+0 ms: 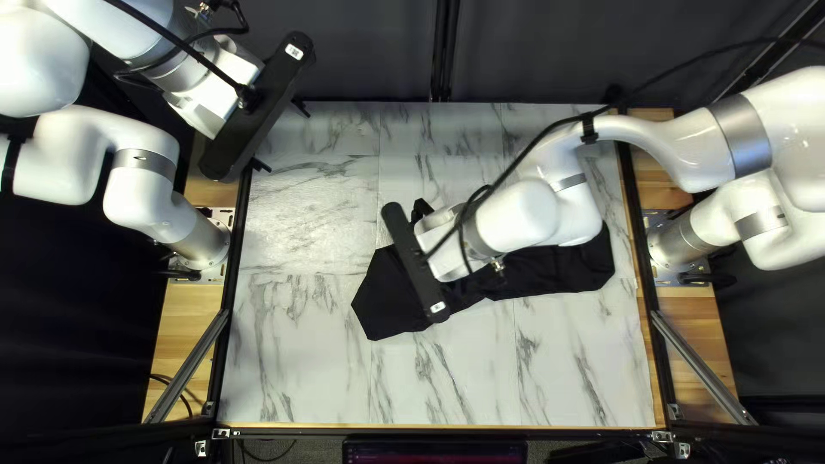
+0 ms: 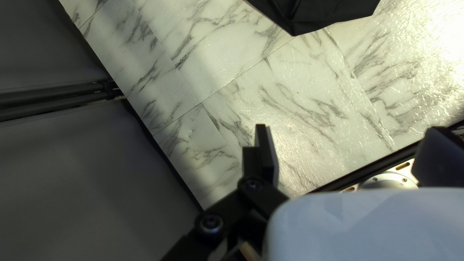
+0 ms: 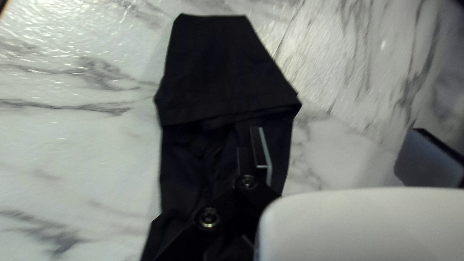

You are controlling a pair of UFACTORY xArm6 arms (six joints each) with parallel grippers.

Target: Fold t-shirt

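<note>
The black t-shirt (image 1: 387, 296) lies as a long narrow strip across the middle of the table. My right gripper (image 1: 415, 262) is over its left part in the top left view, hiding some of it. In the right wrist view, my right gripper (image 3: 344, 153) is open, one finger over the t-shirt (image 3: 212, 63) and the other beyond its edge. A hem crosses the shirt ahead of it. My left gripper (image 1: 281, 137) is over the table's far left corner, away from the cloth. Its fingers stand apart and empty in the left wrist view, where the left gripper (image 2: 352, 151) and part of the t-shirt (image 2: 328, 12) show.
Marbled table surface (image 1: 301, 361) shows around the shirt. Dark rails (image 1: 230, 283) run along the table's sides. My right arm (image 1: 559, 202) crosses above the right part of the shirt, its cable looping overhead. A dark curtain (image 1: 369, 51) hangs behind the far edge.
</note>
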